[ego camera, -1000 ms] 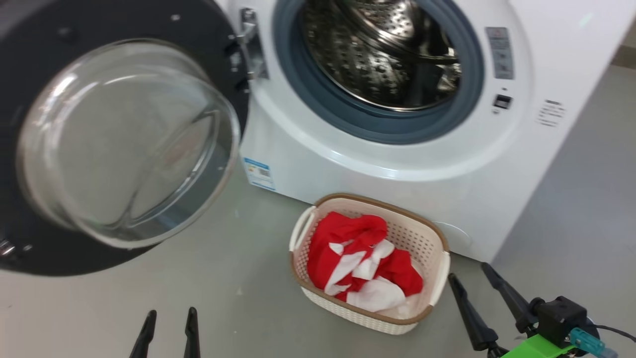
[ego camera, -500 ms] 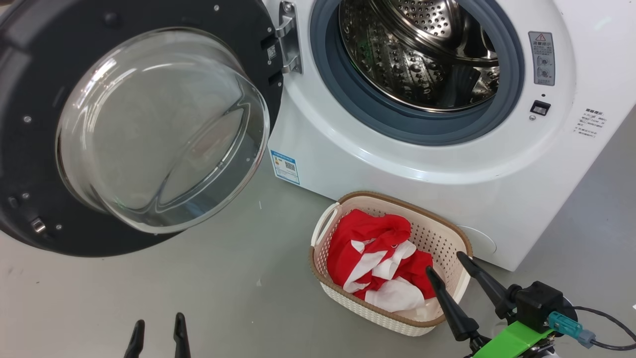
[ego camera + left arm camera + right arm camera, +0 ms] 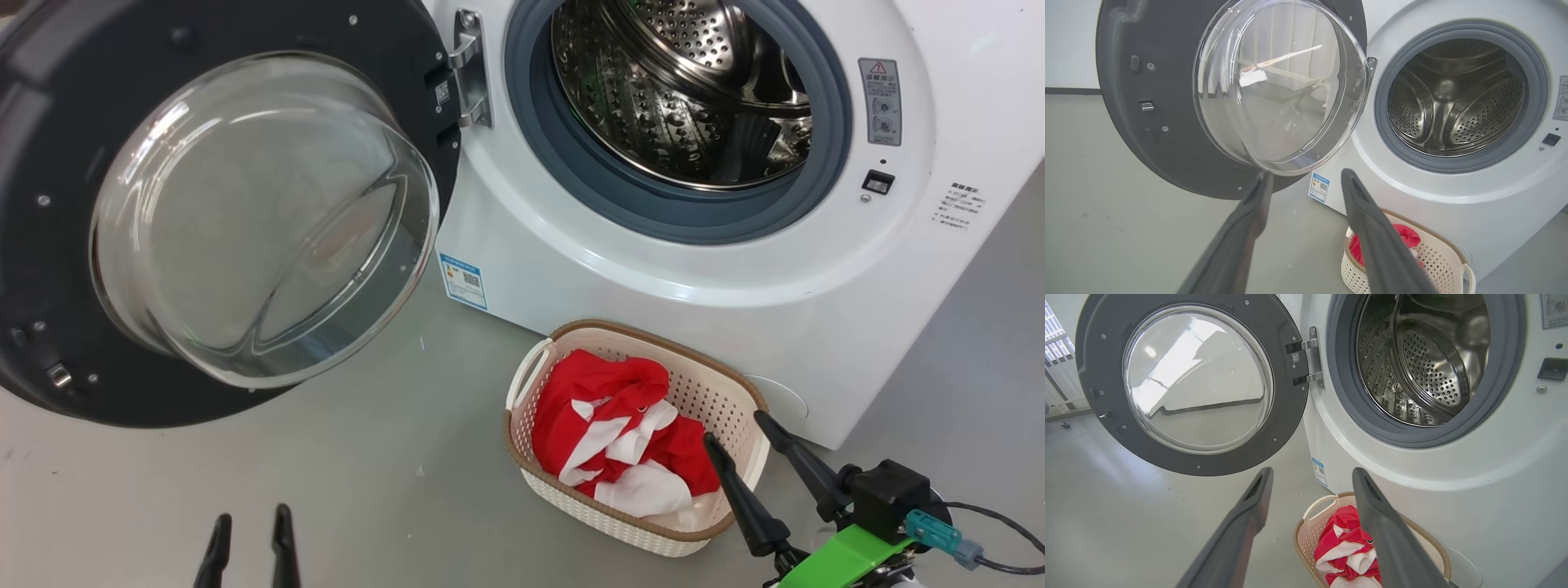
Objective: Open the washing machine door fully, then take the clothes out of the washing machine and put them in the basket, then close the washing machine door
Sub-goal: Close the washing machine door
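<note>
The washing machine (image 3: 735, 310) (image 3: 1453, 204) (image 3: 1453, 490) stands with its steel drum bare inside. Its door (image 3: 49, 245) (image 3: 1126, 143) (image 3: 1098, 396) is swung wide to the left, glass bowl facing me. On the floor before the machine sits the basket (image 3: 571, 506) (image 3: 1441, 257) (image 3: 1306, 531), and the red and white clothes (image 3: 620, 425) (image 3: 1404, 234) (image 3: 1343, 543) lie in it. My right gripper (image 3: 735, 429) (image 3: 1310, 475) is open above the basket's right end, holding nothing. My left gripper (image 3: 249, 523) (image 3: 1304, 175) hangs open over the floor, below the door.
A blue label sticker (image 3: 463, 280) marks the machine's lower left front. Grey floor (image 3: 326, 490) spreads left of the basket and under the door. A cable (image 3: 1004, 531) trails from my right wrist.
The head camera has shifted, so the whole scene slid right and settled. My right gripper has come from beside the basket to over its right end. The left gripper has begun to close.
</note>
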### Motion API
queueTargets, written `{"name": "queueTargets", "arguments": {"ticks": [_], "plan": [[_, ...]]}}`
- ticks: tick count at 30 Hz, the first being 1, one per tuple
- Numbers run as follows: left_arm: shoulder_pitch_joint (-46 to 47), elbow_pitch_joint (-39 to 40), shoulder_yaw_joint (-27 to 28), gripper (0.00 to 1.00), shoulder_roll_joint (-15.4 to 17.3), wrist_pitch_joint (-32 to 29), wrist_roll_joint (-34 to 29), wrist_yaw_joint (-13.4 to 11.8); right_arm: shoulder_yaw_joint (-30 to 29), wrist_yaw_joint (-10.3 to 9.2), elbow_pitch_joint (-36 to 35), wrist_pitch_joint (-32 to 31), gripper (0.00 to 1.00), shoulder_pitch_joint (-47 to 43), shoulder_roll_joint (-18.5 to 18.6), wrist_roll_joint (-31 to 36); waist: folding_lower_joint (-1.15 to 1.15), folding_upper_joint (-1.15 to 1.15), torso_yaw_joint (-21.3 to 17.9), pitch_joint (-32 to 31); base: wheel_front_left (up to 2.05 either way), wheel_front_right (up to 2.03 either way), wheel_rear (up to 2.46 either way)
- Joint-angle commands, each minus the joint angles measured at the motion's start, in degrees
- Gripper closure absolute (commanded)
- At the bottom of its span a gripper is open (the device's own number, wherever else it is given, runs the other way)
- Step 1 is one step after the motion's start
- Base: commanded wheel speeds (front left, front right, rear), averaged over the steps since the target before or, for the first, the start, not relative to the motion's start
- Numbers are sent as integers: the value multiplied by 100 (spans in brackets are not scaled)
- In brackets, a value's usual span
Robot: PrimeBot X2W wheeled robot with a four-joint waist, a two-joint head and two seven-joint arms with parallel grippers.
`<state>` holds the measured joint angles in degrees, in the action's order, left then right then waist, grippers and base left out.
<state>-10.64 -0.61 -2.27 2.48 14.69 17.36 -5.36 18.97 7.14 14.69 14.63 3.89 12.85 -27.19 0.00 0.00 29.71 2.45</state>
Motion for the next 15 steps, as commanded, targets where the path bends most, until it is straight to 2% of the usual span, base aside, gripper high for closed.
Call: {"name": "queueTargets", "arguments": {"ticks": [1, 4, 5, 10, 15], "plan": [[200, 218, 273, 52, 40, 31, -25, 102, 18, 35, -149, 37, 0, 60, 36, 4, 0, 0, -17, -14, 0, 0, 0], [345, 365, 441, 70, 40, 31, -44, 218, -75, 35, -183, 37, 0, -6, 14, 31, 0, 0, -41, -31, 0, 0, 0], [507, 465, 614, 100, 40, 31, -133, 348, -141, 35, -210, 37, 0, -60, 1, 51, 0, 0, -58, -35, 0, 0, 0], [1136, 879, 1271, 100, 87, 31, -341, 760, -310, 35, -275, 37, 0, -198, -33, 117, 0, 0, -92, -30, 0, 0, 0], [2023, 1205, 1943, 100, 472, 31, -374, 1080, -385, 35, -330, 37, 0, -248, -35, 172, 0, 0, -190, 67, 0, 0, 0]]}}
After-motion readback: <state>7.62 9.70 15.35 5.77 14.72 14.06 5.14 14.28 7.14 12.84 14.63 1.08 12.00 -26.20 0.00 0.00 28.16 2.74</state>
